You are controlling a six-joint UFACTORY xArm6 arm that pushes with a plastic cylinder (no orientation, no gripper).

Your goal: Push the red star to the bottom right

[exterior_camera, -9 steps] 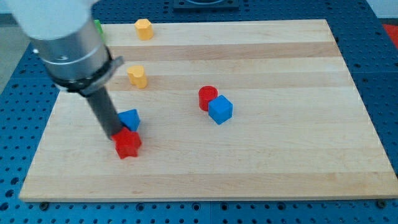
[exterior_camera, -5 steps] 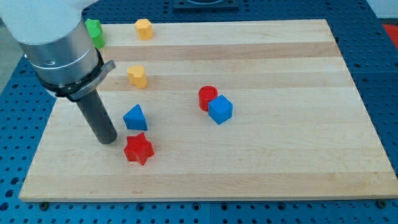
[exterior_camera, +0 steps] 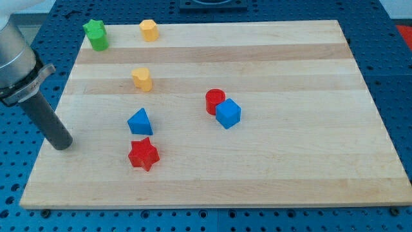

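The red star lies lower left of centre on the surface, just below the blue triangle. My tip, with no jaws, stands well left. Next: approach and push rightward.

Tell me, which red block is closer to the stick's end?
The red star. It sits near the view's bottom, closer to my tip than the red cylinder, which touches the blue cube farther right.

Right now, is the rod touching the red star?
No. My tip rests near the board's left edge, apart from the red star.
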